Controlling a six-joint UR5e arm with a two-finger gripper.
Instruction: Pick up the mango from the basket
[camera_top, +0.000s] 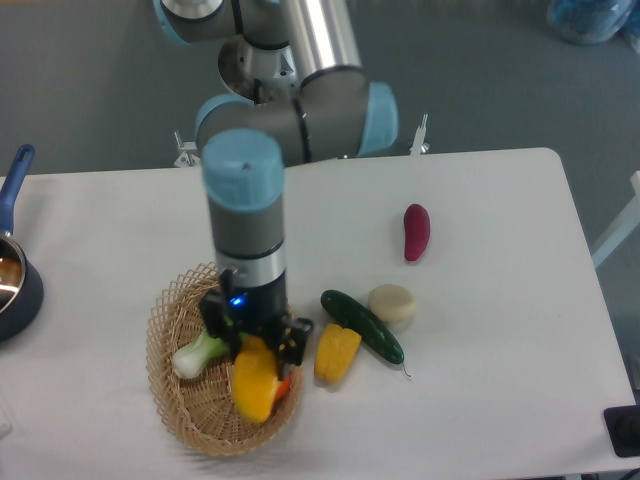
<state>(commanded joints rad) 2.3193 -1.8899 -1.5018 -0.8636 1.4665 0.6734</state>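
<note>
Camera: the gripper (255, 340) is clamped on the top of the mango (254, 380), which hangs blurred over the basket (175, 415). Held only by its end, it could swing loose and drop back or onto the table (500, 400)

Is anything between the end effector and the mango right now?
No. The end effector is already shut on the mango, holding it over the basket; nothing visible sits between them.

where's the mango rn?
Lower left of centre in the camera view: the mango hangs from the gripper over the right side of the basket, left of the corn piece.
</note>
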